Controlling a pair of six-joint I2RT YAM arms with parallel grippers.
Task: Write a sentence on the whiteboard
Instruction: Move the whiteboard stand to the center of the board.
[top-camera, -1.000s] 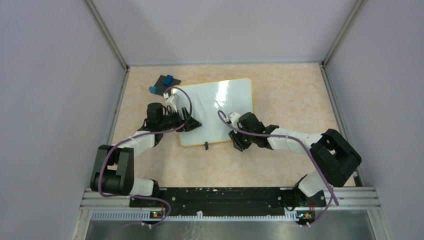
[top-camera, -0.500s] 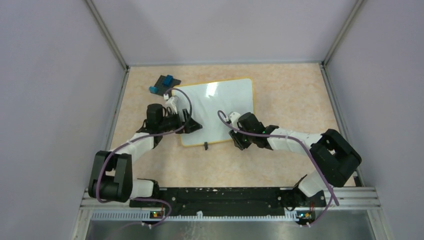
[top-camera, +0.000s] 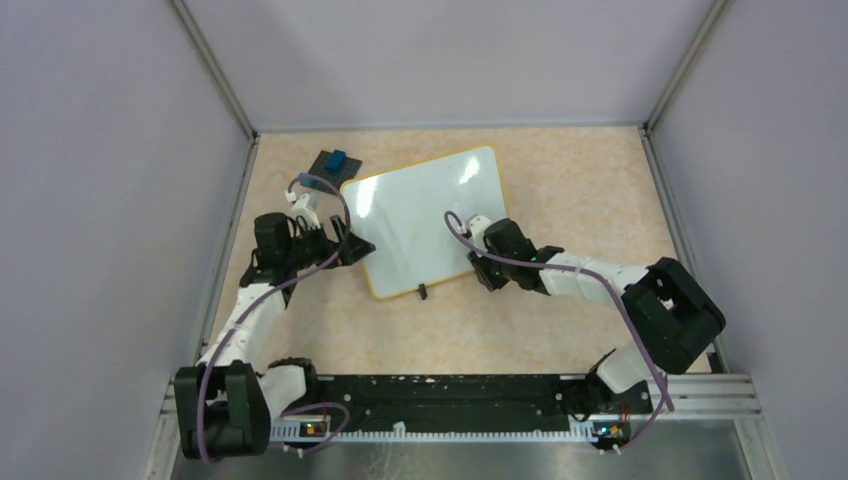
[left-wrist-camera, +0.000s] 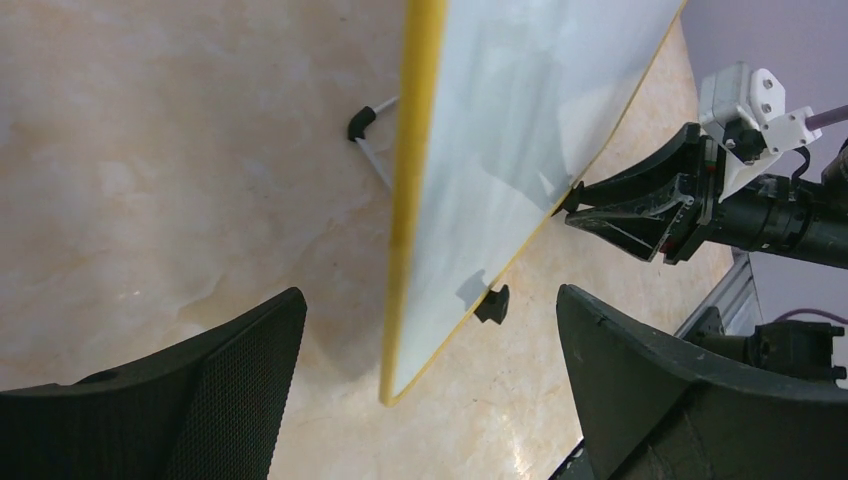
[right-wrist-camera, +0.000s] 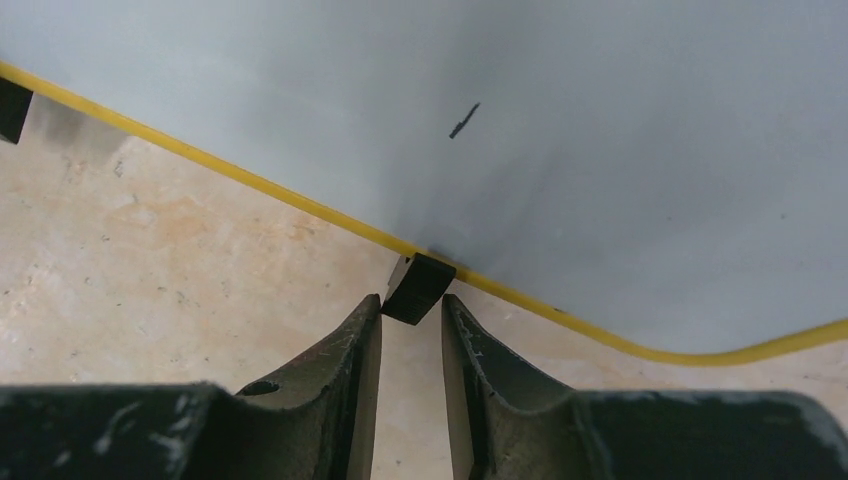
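Note:
The whiteboard (top-camera: 425, 215) lies skewed on the table, white with a yellow rim. No sentence is in view on it; the right wrist view shows only one short black mark (right-wrist-camera: 463, 120). My left gripper (top-camera: 347, 246) stands wide open just off the board's left edge. In the left wrist view the board's near corner (left-wrist-camera: 405, 330) lies between the spread fingers, touching neither. My right gripper (right-wrist-camera: 412, 300) sits at the board's lower right edge with its jaws narrow. Its fingertips pinch a black clip foot (right-wrist-camera: 417, 285) under the rim.
A small dark plate with blue blocks (top-camera: 333, 162) sits behind the board's left corner. Another black clip foot (top-camera: 423, 292) sticks out of the near edge. A wire stand leg (left-wrist-camera: 370, 130) shows under the board. Enclosure walls close in left, right and behind.
The board has swung round, its right side going back and its left corner coming nearer. My left gripper has opened and drawn back left off the board. The right jaws have narrowed.

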